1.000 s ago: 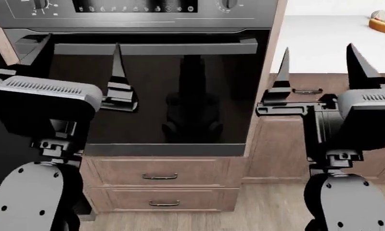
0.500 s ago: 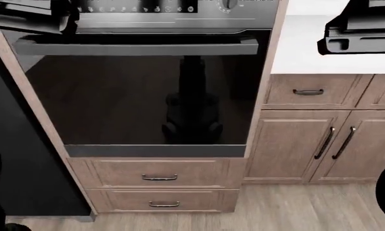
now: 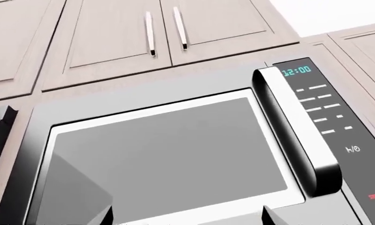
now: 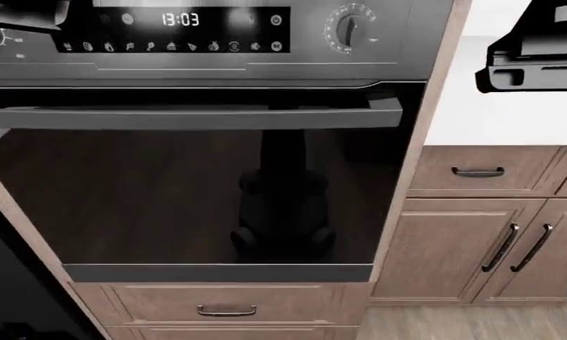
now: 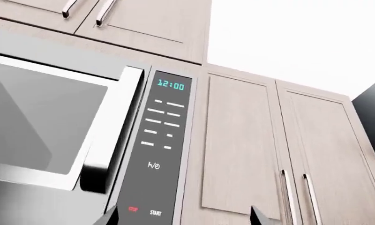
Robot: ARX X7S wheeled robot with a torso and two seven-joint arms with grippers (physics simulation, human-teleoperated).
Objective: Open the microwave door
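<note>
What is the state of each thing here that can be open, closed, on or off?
Microwave door: closed.
Microwave clock: on, shows 12:00.
Oven door: closed.
Oven clock: on, shows 13:03.
Upper cupboard doors: closed.
Drawer under the counter: closed.
Lower cupboard doors: closed.
Left pincer: open, holds nothing.
Right pincer: open, holds nothing.

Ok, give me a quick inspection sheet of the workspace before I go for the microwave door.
Surface: white counter, bare where visible.
Job's things: microwave door shut; handle beside the keypad, clock 12:00.
Clutter: nothing seen.
Grippers: left fingertips barely in wrist view, nothing between them; right gripper raised over the counter, state unclear.
Cables: nothing seen.
Surroundings: oven shut, showing 13:03; drawers below; wall cabinets above the microwave.
</note>
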